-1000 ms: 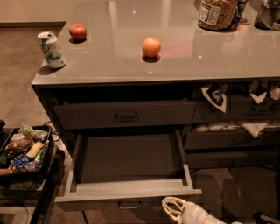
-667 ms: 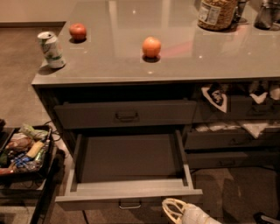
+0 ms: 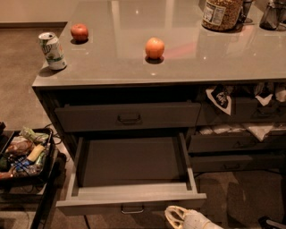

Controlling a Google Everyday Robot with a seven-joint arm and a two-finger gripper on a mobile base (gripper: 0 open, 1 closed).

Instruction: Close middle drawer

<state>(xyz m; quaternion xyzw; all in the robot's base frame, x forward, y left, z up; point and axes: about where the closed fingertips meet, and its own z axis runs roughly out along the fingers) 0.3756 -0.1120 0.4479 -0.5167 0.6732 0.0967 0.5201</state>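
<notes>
The middle drawer (image 3: 129,202) is pulled far out of the grey counter unit, and its long box (image 3: 132,161) is empty. Its low front panel faces me, with a small metal loop handle (image 3: 132,209) at the centre. Above it, the equally wide drawer with the taller front (image 3: 127,117) is shut. My gripper (image 3: 176,217), cream-coloured, comes in from the bottom edge. It is just in front of the open drawer's front panel, right of the handle and slightly below it.
On the counter top (image 3: 178,67) stand a soda can (image 3: 52,50), a red apple (image 3: 79,32), an orange fruit (image 3: 154,48) and a jar (image 3: 221,13). Smaller drawers on the right hold cloths (image 3: 220,98). A black tray of snacks (image 3: 22,154) stands at the left.
</notes>
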